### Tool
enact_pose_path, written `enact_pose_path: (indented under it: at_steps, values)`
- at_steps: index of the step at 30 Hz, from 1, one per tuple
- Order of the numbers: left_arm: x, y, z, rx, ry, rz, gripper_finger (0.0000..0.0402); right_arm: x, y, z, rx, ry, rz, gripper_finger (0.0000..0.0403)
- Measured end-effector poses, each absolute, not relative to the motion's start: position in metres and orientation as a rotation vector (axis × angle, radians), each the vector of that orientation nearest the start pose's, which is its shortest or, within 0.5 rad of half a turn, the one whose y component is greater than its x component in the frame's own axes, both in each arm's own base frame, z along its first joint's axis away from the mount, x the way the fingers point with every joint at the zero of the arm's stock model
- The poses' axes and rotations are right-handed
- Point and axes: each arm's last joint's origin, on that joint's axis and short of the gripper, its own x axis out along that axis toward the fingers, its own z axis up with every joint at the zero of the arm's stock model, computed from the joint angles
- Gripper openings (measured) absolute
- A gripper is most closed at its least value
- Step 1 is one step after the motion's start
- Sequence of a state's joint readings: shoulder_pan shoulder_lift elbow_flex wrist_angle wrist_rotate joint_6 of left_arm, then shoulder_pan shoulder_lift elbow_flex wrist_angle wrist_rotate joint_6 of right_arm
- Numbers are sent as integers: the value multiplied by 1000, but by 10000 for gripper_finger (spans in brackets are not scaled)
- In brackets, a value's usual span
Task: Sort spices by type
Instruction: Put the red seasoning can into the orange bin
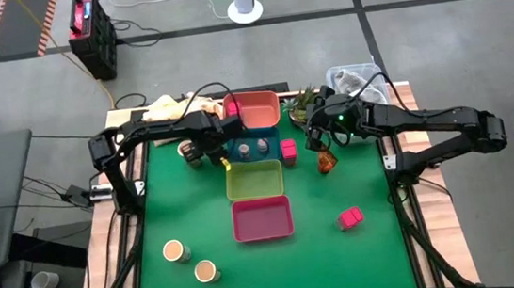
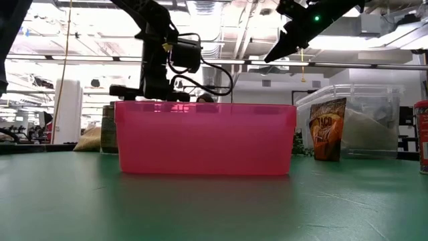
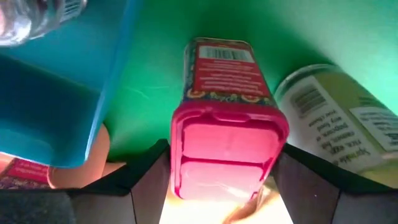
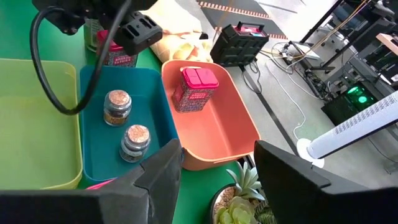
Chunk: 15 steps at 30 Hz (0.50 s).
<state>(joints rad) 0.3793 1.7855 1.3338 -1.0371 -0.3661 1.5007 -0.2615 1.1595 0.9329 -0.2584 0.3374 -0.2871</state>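
Note:
My left gripper (image 1: 209,151) is shut on a pink-red cube (image 3: 227,124) just left of the blue tray (image 1: 253,148). A tan-topped jar (image 3: 339,112) stands right beside it. My right gripper (image 1: 316,136) is open and empty, high above the table's far right (image 4: 217,168). Two grey shaker jars (image 4: 118,106) stand in the blue tray. One pink-red cube (image 4: 196,87) stands in the salmon tray (image 1: 256,110). Other cubes stand on the mat (image 1: 288,149) (image 1: 350,217). The orange-brown packet (image 1: 326,161) stands upright. Two tan-topped jars (image 1: 175,251) (image 1: 206,271) stand near left. My left gripper pinches the pink-red cube between its two fingers (image 3: 146,186), on two opposite sides at its lid end (image 3: 180,155). The fingers come from above, pointing down. The cube stands upright; I cannot tell whether its base is on the mat.
A yellow-green tray (image 1: 254,179) and a pink tray (image 1: 262,219) lie in a row nearer than the blue one. A small green plant (image 1: 302,105) and a clear bin (image 1: 353,78) stand at the far right. Bare green mat lies near right.

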Motion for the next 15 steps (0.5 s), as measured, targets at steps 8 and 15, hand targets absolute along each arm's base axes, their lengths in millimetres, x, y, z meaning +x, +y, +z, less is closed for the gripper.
enact_pose_path:
  at_steps: [8, 15]
  values:
    - [304, 135, 214, 1109, 1611, -640, 222, 240, -74, 304, -294, 575, -511, 235]
    - [304, 135, 214, 1061, 1611, -594, 214, 240, -74, 304, -294, 575, -511, 235]
